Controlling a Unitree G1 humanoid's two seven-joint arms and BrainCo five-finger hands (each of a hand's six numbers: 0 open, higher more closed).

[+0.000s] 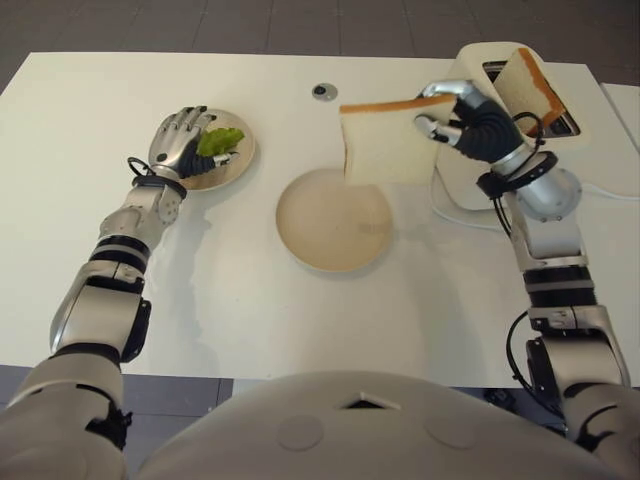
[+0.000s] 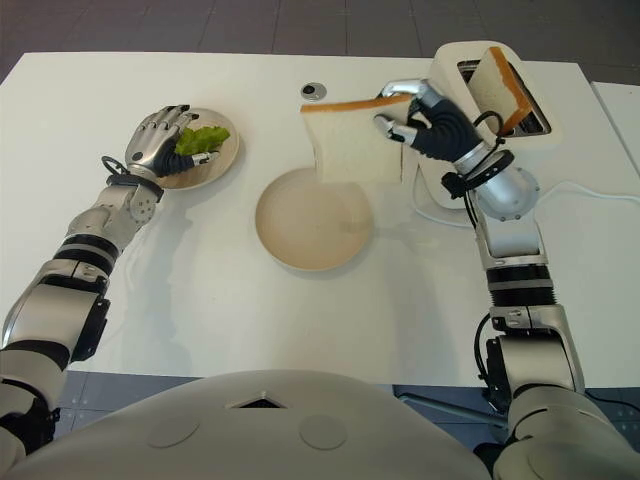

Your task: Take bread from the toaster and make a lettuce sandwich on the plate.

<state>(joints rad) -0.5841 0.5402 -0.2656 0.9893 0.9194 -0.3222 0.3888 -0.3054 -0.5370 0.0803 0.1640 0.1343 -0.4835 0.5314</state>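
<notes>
R hand (image 1: 468, 122) clamps 1 bread slice (image 1: 385, 142) over plate (image 1: 335, 225) (toaster (image 2: 446, 66) behind); L hand (image 1: 178, 140) open at lettuce (image 1: 220, 141).

Silver segmented arms (image 1: 118, 255) with black joint bands, grey metallic left robot hand (image 1: 180, 138), black-backed right robot hand (image 1: 470, 120), black wrist cables (image 1: 522, 160)

bread slice (image 1: 385, 140) hides the left face of the toaster (image 1: 455, 190) and some far rim of the plate (image 1: 300, 250) | second slice (image 1: 530, 85): lower part sunk in the slot | left hand (image 1: 180, 140) covers part of the small dish (image 1: 232, 168); its hold on the lettuce (image 1: 220, 140) unclear | cable (image 1: 610, 190) cut off at right edge | round thing (image 1: 324, 91) too small to tell
</notes>
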